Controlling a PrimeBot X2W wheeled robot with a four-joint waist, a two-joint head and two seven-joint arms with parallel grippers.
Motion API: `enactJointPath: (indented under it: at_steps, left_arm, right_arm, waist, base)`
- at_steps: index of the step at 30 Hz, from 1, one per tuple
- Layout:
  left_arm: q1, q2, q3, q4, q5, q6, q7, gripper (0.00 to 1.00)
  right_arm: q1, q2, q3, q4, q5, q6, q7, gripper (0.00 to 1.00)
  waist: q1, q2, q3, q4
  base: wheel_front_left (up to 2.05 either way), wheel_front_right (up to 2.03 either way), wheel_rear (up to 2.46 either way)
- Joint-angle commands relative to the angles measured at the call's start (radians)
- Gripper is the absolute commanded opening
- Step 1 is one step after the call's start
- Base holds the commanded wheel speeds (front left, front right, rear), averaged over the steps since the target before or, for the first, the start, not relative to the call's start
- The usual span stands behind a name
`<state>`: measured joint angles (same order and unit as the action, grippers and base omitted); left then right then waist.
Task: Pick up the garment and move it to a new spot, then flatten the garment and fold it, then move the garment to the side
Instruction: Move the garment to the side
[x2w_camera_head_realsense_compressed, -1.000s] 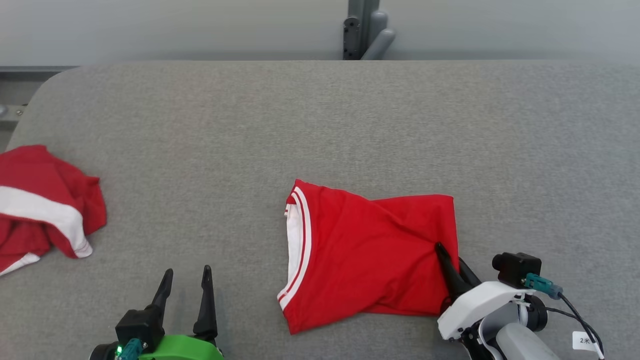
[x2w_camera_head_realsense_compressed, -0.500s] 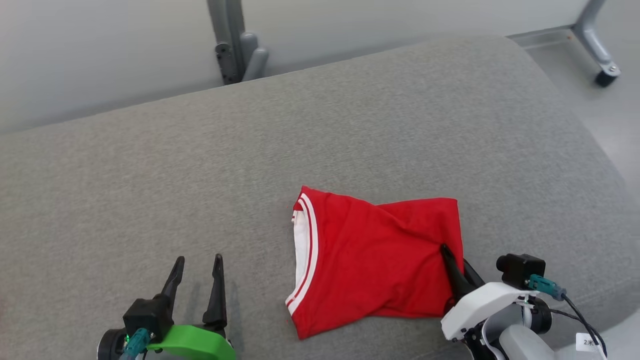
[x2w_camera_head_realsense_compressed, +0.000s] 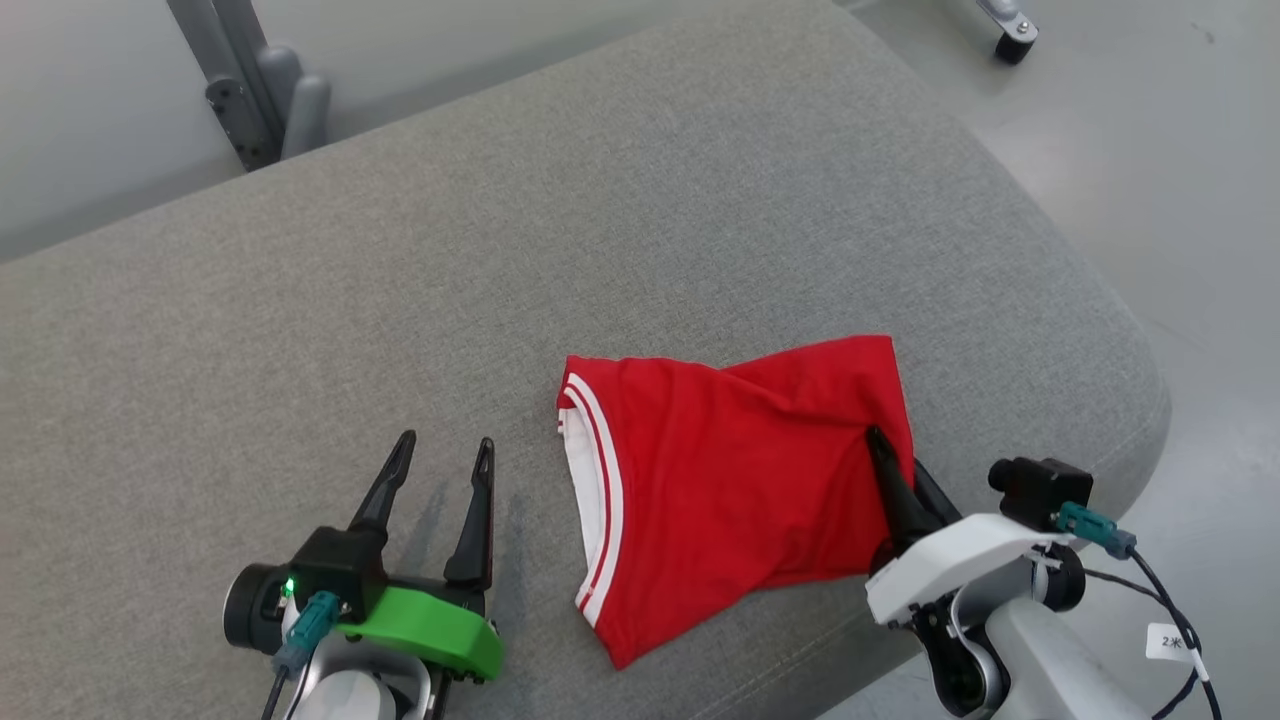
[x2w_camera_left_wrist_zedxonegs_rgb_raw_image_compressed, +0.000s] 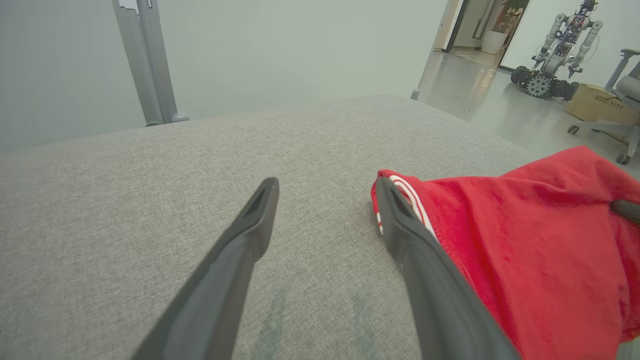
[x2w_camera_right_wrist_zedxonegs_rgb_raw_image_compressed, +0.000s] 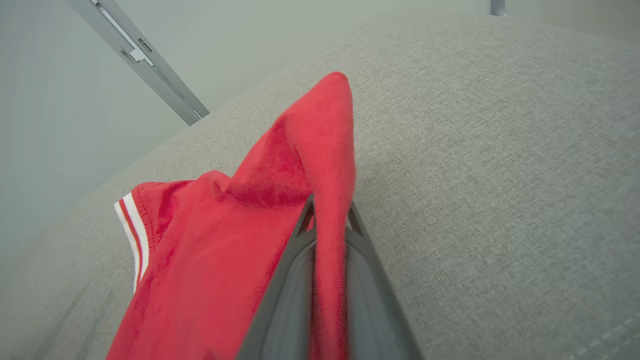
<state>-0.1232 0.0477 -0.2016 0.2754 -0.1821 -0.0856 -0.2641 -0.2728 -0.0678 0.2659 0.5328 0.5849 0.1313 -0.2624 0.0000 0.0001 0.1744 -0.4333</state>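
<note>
The garment (x2w_camera_head_realsense_compressed: 730, 480) is a folded red shirt with white stripes along its left hem, lying near the right end of the grey padded table (x2w_camera_head_realsense_compressed: 600, 220). My right gripper (x2w_camera_head_realsense_compressed: 893, 455) is shut on the garment's right edge; in the right wrist view the red cloth (x2w_camera_right_wrist_zedxonegs_rgb_raw_image_compressed: 225, 250) runs up between the fingers of that gripper (x2w_camera_right_wrist_zedxonegs_rgb_raw_image_compressed: 330, 205) and peaks above them. My left gripper (x2w_camera_head_realsense_compressed: 445, 445) stands open just left of the garment, with nothing in it. In the left wrist view, the left gripper (x2w_camera_left_wrist_zedxonegs_rgb_raw_image_compressed: 326, 187) has its right finger beside the striped hem (x2w_camera_left_wrist_zedxonegs_rgb_raw_image_compressed: 410, 192).
The table's rounded right edge (x2w_camera_head_realsense_compressed: 1130, 350) drops to bare floor (x2w_camera_head_realsense_compressed: 1180, 200) close to the garment. A grey metal post (x2w_camera_head_realsense_compressed: 250, 90) stands behind the table and a caster wheel (x2w_camera_head_realsense_compressed: 1010, 45) at far right. Another robot (x2w_camera_left_wrist_zedxonegs_rgb_raw_image_compressed: 555, 55) and a cardboard box (x2w_camera_left_wrist_zedxonegs_rgb_raw_image_compressed: 600, 102) are further off.
The head view has swung right, and a second red-and-white garment at the left has left it. My right gripper has dragged the garment toward the table's right end. Both grippers' states are unchanged.
</note>
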Motion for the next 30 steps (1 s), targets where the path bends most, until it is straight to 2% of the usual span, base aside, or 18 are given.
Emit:
enactJointPath:
  at_steps: [1,4,6,7,10,17,23,30]
  left_arm:
    - [-0.026,0.006,-0.004,-0.004,0.013,-0.005,0.0,1.0]
    - [-0.048,0.006,-0.01,-0.007,0.026,-0.01,0.0,1.0]
    - [-0.085,0.006,-0.015,-0.018,0.048,-0.013,0.0,1.0]
    - [-0.085,0.006,-0.015,-0.018,0.048,-0.013,0.0,1.0]
    - [-0.12,0.006,-0.021,-0.037,0.075,-0.019,0.0,1.0]
    - [-0.157,0.006,-0.01,-0.071,0.125,-0.021,0.0,1.0]
    - [-0.16,0.019,-0.004,-0.097,0.161,-0.023,0.0,1.0]
    - [-0.156,0.017,0.006,-0.13,0.166,-0.015,0.0,1.0]
  right_arm:
    - [-0.03,0.006,-0.004,-0.008,-0.001,-0.001,-0.003,0.0]
    - [-0.059,0.008,-0.012,-0.01,0.01,-0.001,-0.003,0.0]
    - [-0.121,0.009,-0.024,-0.005,0.016,-0.001,-0.003,0.0]
    - [-0.121,0.009,-0.024,-0.005,0.016,-0.001,-0.003,0.0]
    - [-0.196,-0.004,-0.036,0.014,0.005,-0.001,-0.003,0.0]
    - [-0.42,-0.09,-0.117,0.116,-0.039,-0.001,-0.003,0.0]
    - [-0.577,-0.194,-0.323,0.269,-0.116,-0.001,-0.003,0.0]
    - [-0.601,-0.32,-0.594,0.368,-0.303,-0.001,-0.003,0.0]
  waist:
    - [0.0,-0.0001,0.086,0.021]
    - [0.0,-0.0001,0.124,0.05]
    - [0.0,-0.0001,0.186,0.107]
    - [0.0,-0.0001,0.186,0.107]
    - [0.0,-0.0001,0.241,0.168]
    - [0.0,-0.0001,0.347,0.285]
    - [0.0,-0.0001,0.39,0.342]
    - [0.0,-0.0001,0.396,0.375]
  base:
    - [0.0,0.0,0.0]
    - [0.0,0.0,0.0]
    - [0.0,0.0,0.0]
    - [0.0,0.0,0.0]
    - [0.0,0.0,0.0]
    - [0.0,0.0,0.0]
    - [0.0,0.0,0.0]
    - [0.0,0.0,0.0]
